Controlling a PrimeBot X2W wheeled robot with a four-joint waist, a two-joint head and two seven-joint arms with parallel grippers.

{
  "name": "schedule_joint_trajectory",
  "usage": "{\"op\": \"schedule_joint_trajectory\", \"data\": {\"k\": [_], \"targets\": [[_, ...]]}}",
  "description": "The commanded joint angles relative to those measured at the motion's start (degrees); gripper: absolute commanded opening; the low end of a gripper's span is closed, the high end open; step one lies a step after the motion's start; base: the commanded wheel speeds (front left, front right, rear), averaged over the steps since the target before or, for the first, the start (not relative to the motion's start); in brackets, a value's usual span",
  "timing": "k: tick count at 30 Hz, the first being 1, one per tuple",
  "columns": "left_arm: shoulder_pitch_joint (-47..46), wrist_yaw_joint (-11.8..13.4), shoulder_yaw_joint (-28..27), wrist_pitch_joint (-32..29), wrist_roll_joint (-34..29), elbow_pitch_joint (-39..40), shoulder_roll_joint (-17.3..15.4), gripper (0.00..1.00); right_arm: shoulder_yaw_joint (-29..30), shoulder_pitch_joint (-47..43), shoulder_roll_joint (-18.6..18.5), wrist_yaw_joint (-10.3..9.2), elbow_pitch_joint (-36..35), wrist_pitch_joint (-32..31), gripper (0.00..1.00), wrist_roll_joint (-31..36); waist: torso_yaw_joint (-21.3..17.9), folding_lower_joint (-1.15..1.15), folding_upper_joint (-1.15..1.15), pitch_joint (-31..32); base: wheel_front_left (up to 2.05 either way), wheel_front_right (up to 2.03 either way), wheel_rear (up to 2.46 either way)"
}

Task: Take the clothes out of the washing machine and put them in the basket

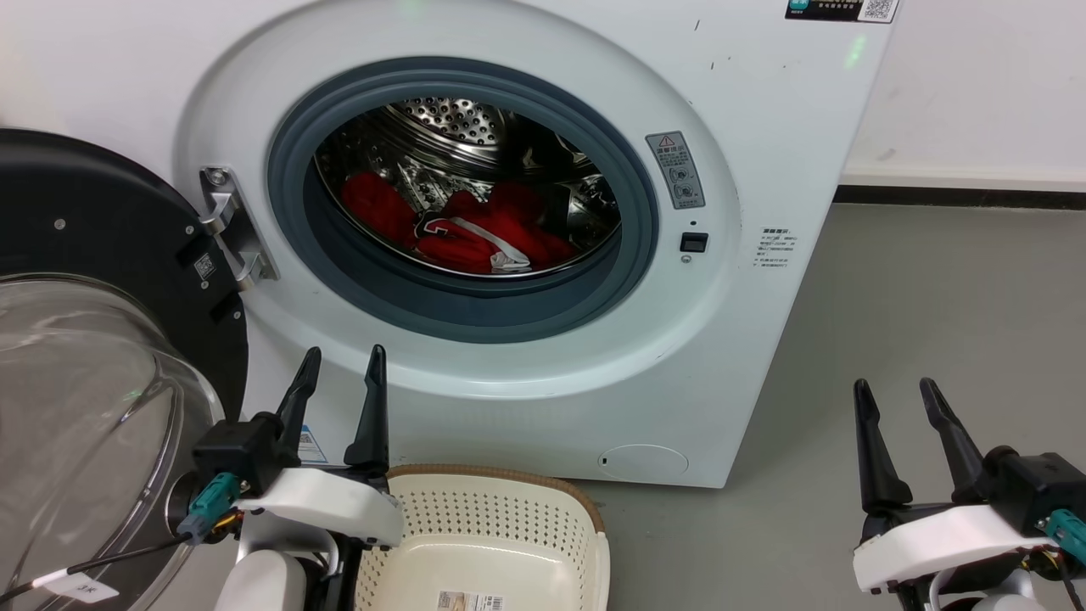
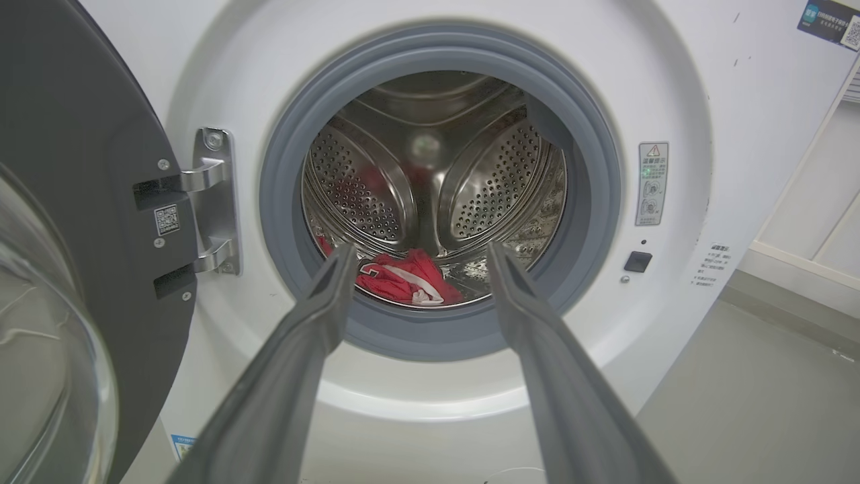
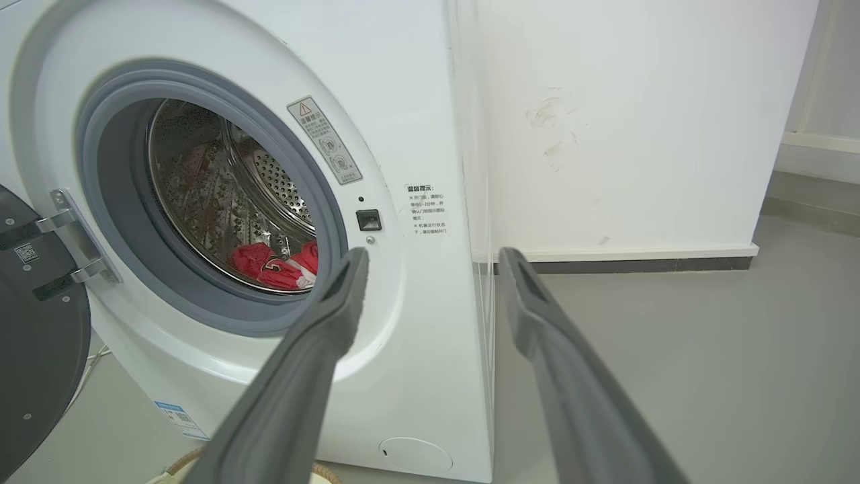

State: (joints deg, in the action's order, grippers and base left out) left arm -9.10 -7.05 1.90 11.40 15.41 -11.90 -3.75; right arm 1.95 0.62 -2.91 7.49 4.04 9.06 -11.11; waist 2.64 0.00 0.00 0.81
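Red clothes (image 1: 475, 231) with white trim lie on the bottom of the steel drum of the white washing machine (image 1: 764, 153); they show too in the left wrist view (image 2: 406, 279) and the right wrist view (image 3: 279, 267). The cream basket (image 1: 501, 509) with a brown rim sits on the floor below the port, with nothing in it but a paper label on its bottom. My left gripper (image 1: 344, 365) is open, low in front of the machine, beside the basket's left rim. My right gripper (image 1: 895, 399) is open over the floor, right of the machine.
The black-framed clear door (image 1: 93, 356) hangs swung open at the left, close to my left arm. Grey floor (image 1: 891, 288) runs to the right of the machine up to a white wall with a dark skirting.
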Motion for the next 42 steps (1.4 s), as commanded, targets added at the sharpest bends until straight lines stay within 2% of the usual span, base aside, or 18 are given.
{"op": "schedule_joint_trajectory", "data": {"k": [1, 31, 42], "targets": [[-0.9, 0.1, 0.3, 0.6, -1.4, 0.1, -0.4, 1.0, 0.0, -0.6, 0.0, 0.0, -0.6, 0.3, 1.0, 1.5, 0.0, 0.0, 0.0, 0.0, 0.0, 0.0, 0.0], [-1.9, 0.7, 0.5, 3.9, -12.6, -2.9, -0.1, 1.0, 0.7, -1.0, 0.1, -0.01, 0.6, 1.2, 1.0, 11.8, 0.5, 0.0, 0.0, 0.1, 0.0, 0.0, 0.0], [-2.0, 1.0, 0.3, 3.8, -11.9, -3.4, 0.3, 1.0, 0.7, -0.7, 0.1, -0.01, 1.7, 1.6, 1.0, 10.1, 0.4, 0.0, 0.0, 0.0, 0.0, 0.0, 0.0]]}}
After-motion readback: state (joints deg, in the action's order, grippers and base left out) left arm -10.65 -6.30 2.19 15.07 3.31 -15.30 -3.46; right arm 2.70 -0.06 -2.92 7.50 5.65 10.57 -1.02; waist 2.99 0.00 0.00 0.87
